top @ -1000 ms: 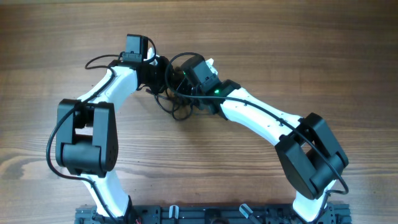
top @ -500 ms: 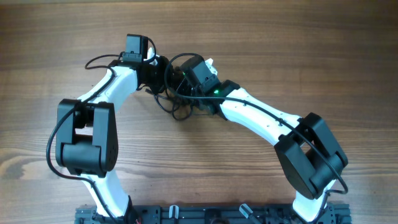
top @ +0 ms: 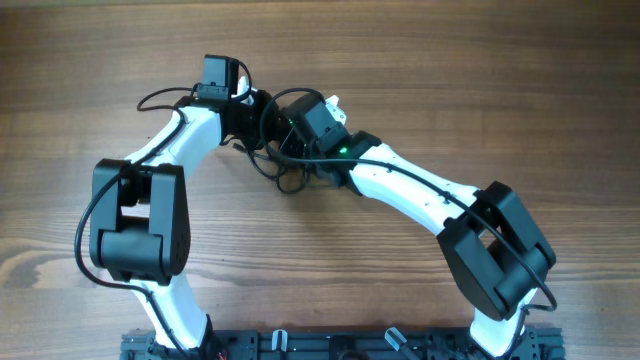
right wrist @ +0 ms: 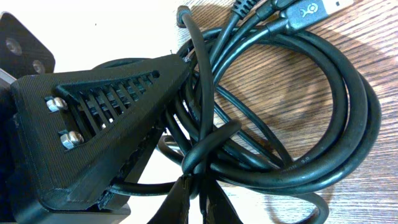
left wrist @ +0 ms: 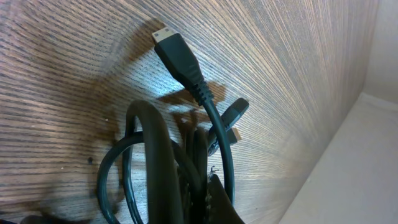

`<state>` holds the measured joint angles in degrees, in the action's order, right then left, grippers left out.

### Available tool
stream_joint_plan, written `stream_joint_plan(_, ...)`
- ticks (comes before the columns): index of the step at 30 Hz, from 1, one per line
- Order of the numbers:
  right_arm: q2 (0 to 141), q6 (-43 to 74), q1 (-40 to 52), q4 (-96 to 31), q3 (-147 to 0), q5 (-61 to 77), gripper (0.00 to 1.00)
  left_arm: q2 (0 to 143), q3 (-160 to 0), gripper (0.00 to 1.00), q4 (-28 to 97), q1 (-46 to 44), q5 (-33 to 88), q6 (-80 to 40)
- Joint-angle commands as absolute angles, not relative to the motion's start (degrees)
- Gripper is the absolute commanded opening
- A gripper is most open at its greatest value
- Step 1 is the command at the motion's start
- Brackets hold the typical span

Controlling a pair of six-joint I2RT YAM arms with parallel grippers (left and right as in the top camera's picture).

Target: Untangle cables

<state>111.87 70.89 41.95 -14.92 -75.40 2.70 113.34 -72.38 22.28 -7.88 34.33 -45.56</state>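
The cables (top: pixel 284 176) are a black knotted clump held up above the wooden table between both arms' tips. My left gripper (top: pixel 257 109) reaches in from the left and my right gripper (top: pixel 288 131) from the right, almost touching. In the left wrist view a plug (left wrist: pixel 176 50) sticks up from loops of cables (left wrist: pixel 148 140), and my left gripper (left wrist: pixel 200 206) is shut on the bundle. In the right wrist view my right gripper (right wrist: pixel 201 194) is shut on a thin cord where the cables (right wrist: pixel 323 127) cross in a knot. The ribbed black finger (right wrist: pixel 106 118) of the left gripper sits right beside it.
A loose black wire (top: pixel 160 97) arcs out beside the left arm. A USB plug (right wrist: pixel 311 11) and other plug ends lie at the top of the right wrist view. Bare wooden table (top: pixel 480 70) surrounds the clump, and a rail (top: pixel 330 345) runs along the near edge.
My right arm has shifted slightly left, toward the left gripper. The left arm and the clump look unchanged.
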Motion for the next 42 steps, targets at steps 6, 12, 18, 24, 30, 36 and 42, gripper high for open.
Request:
stream_joint_plan(6,112.0,60.5,40.3,-16.3,-75.5,3.1,0.04,112.6,-72.2,0.04,22.5,-8.2,35.6,-45.6)
stream_joint_plan(12,105.8,50.4,38.2,-16.4,-75.5,10.7,0.04,112.6,-72.2,0.04,22.5,-8.1,33.3,-45.7)
stream_joint_plan(18,103.1,38.0,38.2,-18.5,-75.5,14.5,0.04,112.6,-72.2,0.04,22.6,-8.0,32.6,-45.6)
stream_joint_plan(24,102.8,35.2,36.6,-23.1,-75.5,15.2,0.04,112.6,-72.2,0.04,22.9,-6.0,32.3,-45.6)
stream_joint_plan(30,102.8,38.2,33.7,-25.0,-75.5,17.5,0.16,112.2,-73.3,0.04,23.7,-3.7,35.2,-40.7)
stream_joint_plan(36,102.8,40.6,30.3,-26.7,-75.5,19.0,0.16,106.9,-79.5,0.09,35.4,-3.8,25.5,-29.7)
stream_joint_plan(42,102.9,41.7,29.4,-29.8,-75.5,21.5,0.24,101.3,-80.4,0.37,41.0,-5.3,16.6,-28.8)
